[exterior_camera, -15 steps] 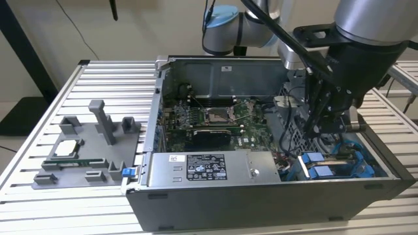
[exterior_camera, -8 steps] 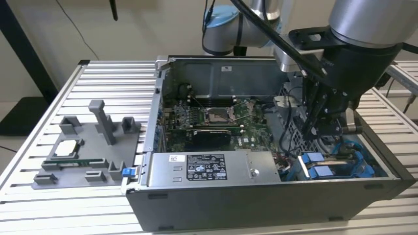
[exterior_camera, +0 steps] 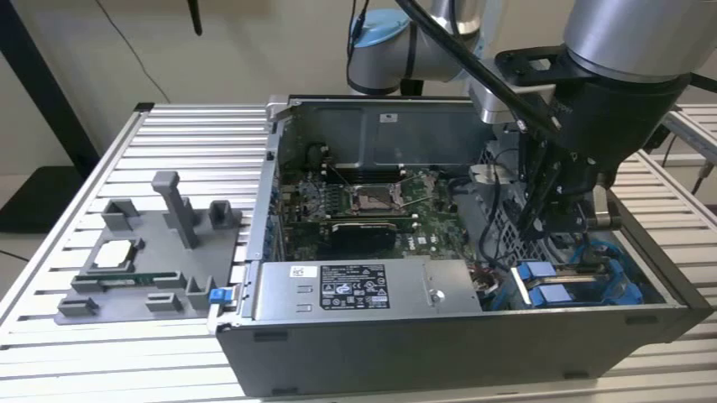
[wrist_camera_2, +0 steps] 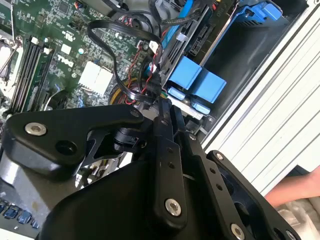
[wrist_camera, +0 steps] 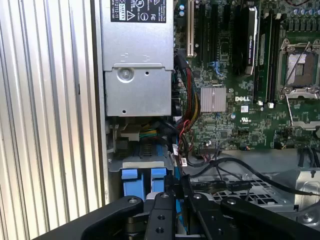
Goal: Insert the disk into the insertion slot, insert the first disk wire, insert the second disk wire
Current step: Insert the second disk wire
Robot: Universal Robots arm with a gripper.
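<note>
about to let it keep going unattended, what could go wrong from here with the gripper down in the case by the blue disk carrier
Loose black wire loops right beside the gripper and could snag or pull free. The fingertips sit close to the disk with its blue carrier, so a small misalignment could jam against the insertion slot instead of seating anything.

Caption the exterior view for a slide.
Gripper lowered into the open computer case, above the blue-framed disk seated in its bay.

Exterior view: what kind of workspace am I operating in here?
Likely a lab bench for robotic computer assembly: an open computer case sits on a ribbed aluminium table, beside a grey fixture holding parts, with the gripper lowered inside the case.
</note>
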